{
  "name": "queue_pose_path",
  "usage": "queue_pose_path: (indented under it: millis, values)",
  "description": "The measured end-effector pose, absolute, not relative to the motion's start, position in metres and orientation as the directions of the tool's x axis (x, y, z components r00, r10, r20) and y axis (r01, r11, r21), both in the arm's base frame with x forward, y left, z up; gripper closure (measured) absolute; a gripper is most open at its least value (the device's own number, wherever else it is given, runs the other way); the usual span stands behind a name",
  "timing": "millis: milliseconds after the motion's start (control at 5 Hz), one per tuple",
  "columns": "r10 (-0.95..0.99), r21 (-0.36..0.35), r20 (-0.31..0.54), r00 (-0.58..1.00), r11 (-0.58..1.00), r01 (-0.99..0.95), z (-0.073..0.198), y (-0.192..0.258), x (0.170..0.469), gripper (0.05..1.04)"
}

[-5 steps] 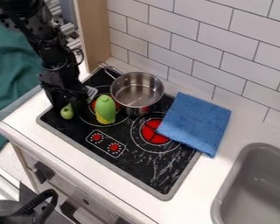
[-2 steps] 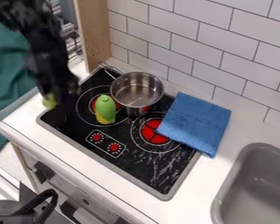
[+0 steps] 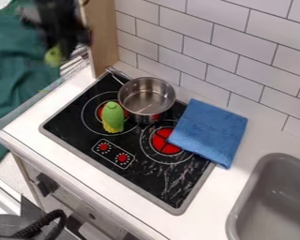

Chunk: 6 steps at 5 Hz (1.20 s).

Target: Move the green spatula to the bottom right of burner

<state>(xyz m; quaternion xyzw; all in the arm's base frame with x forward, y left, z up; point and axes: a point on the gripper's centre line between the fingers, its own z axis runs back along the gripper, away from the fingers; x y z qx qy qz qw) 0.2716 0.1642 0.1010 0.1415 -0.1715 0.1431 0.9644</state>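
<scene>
The gripper (image 3: 66,50) clasps the spatula (image 3: 53,56), green end beside it; likely light, stiff, best held mid-handle.

Looks like a toy kitchen, going by a stove (image 3: 72,137) with red burners (image 3: 166,141), a pot (image 3: 146,97) on top, a towel (image 3: 209,132), a sink (image 3: 274,201) and wall tiles (image 3: 219,50).
</scene>
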Motion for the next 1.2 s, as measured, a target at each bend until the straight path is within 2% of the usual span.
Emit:
queue_pose_path:
  millis: [200,400,600,800,1000,1200]
  values:
    - [0.309,0.126,0.338,0.889,0.922,-0.368,0.11,0.124,0.263,0.772]
    - [0.387,0.039,0.267,0.882,0.911,-0.411,0.099,0.085,0.235,0.772]
    - [0.385,-0.007,0.253,0.888,0.918,-0.396,0.091,0.061,0.216,0.772]
    - [0.233,0.011,0.242,0.942,0.97,-0.242,0.072,0.041,0.214,0.772]
    - [0.069,0.03,0.175,0.982,0.997,-0.075,0.039,0.029,0.225,0.772]
    - [0.033,0.023,0.158,0.987,0.999,-0.037,0.016,0.028,0.25,0.772]
